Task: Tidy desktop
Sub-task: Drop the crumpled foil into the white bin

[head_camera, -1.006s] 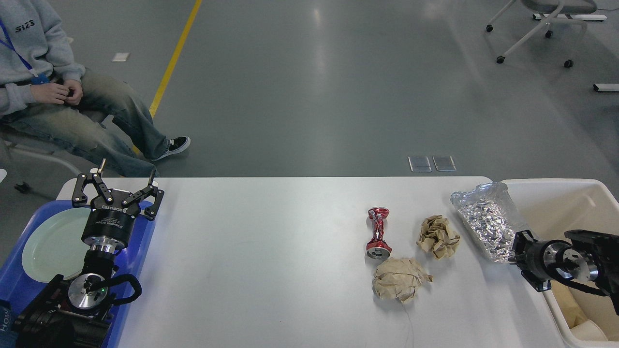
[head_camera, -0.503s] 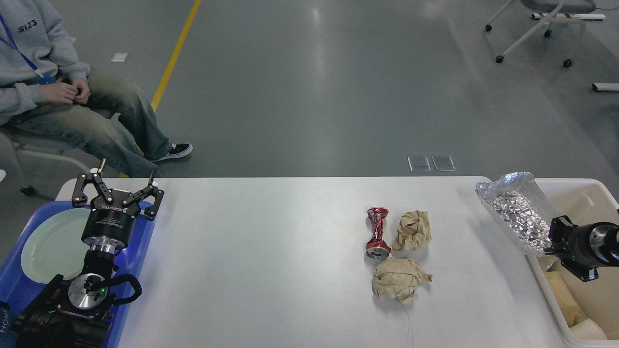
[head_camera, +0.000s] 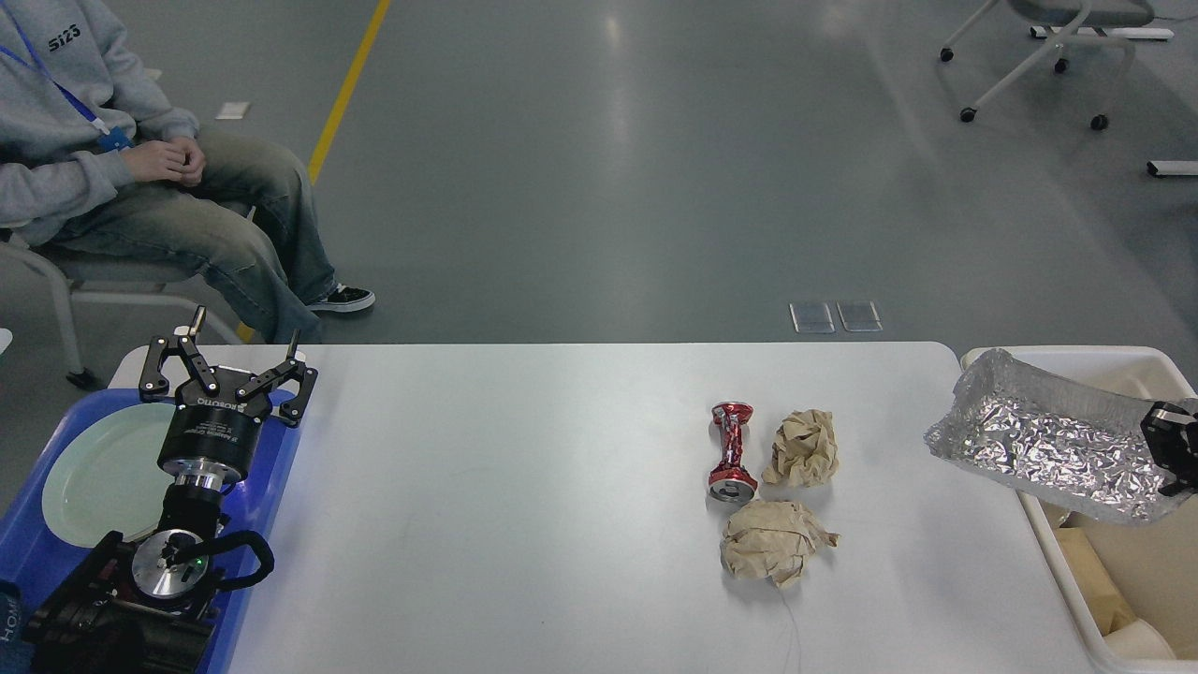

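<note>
The desktop (head_camera: 524,468) is a wide white tabletop. On its right half lie a crushed red can (head_camera: 732,451) and two crumpled brown paper balls (head_camera: 802,449) (head_camera: 775,540), close together. A crinkled foil bag (head_camera: 1048,449) hangs tilted over the table's right end and the beige bin (head_camera: 1123,354). My right gripper (head_camera: 1172,447), at the frame's right edge, is shut on the foil bag's right end. My left gripper (head_camera: 243,339) stands open and empty above the far left corner, pointing away from me.
A blue tray (head_camera: 276,468) with a pale green plate (head_camera: 94,468) sits under my left arm. The bin holds beige scraps. A seated person (head_camera: 140,187) is beyond the far left corner, and an office chair (head_camera: 1048,37) stands at the back right.
My right gripper has carried the foil bag rightward off the table to above the bin, turning it. One paper ball slid left beside the can. The person shifted; my left arm stayed still.
</note>
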Controlling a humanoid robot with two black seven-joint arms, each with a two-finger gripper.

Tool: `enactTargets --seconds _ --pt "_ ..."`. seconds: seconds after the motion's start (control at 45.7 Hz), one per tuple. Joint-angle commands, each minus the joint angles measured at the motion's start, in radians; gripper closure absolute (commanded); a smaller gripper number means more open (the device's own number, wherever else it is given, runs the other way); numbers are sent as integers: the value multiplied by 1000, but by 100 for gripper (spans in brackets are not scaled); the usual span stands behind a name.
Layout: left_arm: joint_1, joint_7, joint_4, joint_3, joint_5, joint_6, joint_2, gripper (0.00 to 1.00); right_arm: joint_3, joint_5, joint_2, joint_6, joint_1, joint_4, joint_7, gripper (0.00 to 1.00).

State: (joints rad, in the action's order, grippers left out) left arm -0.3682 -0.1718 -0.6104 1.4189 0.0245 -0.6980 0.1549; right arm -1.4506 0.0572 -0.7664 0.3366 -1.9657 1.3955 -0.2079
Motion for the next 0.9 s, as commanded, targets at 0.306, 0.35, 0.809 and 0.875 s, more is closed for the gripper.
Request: enactTargets --seconds 0.306,0.35,0.809,0.875 --pt "0 0 0 0 0 0 0 4 -93 -86 -93 -16 -59 -97 -1 100" --pt "0 0 0 0 0 0 0 4 -71 -96 -119 -21 -6 -165 1 100" --pt "0 0 0 0 0 0 0 4 667 -106 8 -281 1059 -913 13 100" --pt "0 0 0 0 0 0 0 4 725 -100 88 -320 1184 -1035 15 100"
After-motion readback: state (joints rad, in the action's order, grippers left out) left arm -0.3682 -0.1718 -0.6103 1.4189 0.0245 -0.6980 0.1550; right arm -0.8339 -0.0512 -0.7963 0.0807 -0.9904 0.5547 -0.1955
